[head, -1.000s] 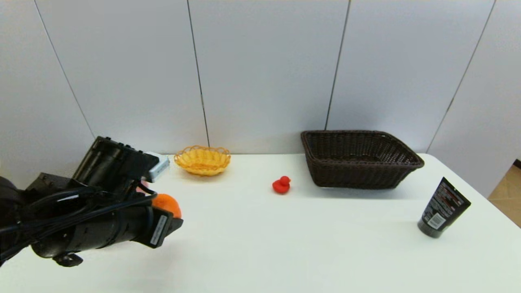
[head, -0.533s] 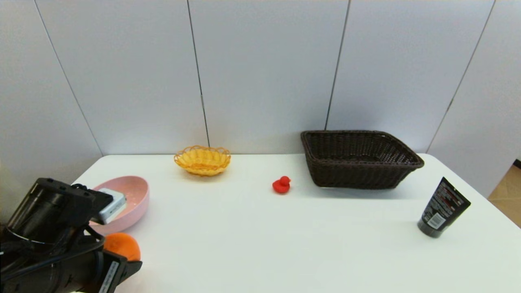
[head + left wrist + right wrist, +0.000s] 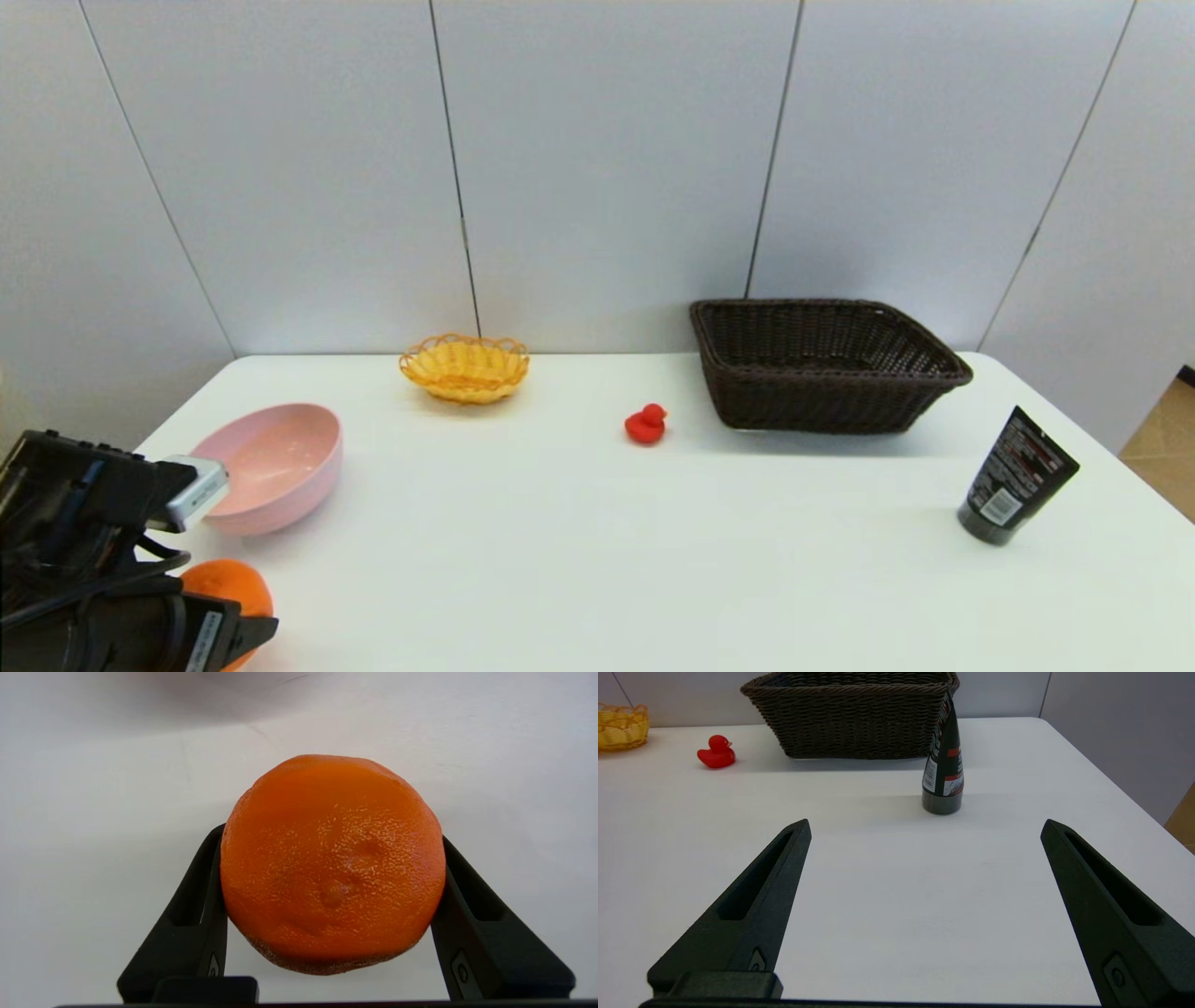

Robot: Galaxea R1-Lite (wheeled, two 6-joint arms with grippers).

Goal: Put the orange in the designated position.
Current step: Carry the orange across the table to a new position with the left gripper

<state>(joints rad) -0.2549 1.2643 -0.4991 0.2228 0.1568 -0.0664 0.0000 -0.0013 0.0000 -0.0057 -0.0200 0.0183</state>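
The orange (image 3: 331, 863), bright and dimpled, sits between the two black fingers (image 3: 196, 914) of my left gripper (image 3: 331, 837), which is shut on it. In the head view the orange (image 3: 229, 586) and left gripper (image 3: 238, 611) are low over the table's front left corner, just in front of the pink bowl. Bare white tabletop (image 3: 93, 812) lies right under the fruit; nothing marks a spot on it. Whether the orange touches the table I cannot tell. My right gripper (image 3: 925, 823) is open over bare table on the right side and does not show in the head view.
A pink bowl (image 3: 271, 462) stands at the left. A yellow woven basket (image 3: 464, 367) is at the back, a small red duck (image 3: 645, 424) mid-table, a dark wicker basket (image 3: 826, 364) at the back right, and a black tube (image 3: 1018, 476) near the right edge.
My left arm has drawn back and down toward the front left corner with the orange in its grip, uncovering the pink bowl. Nothing else moved.
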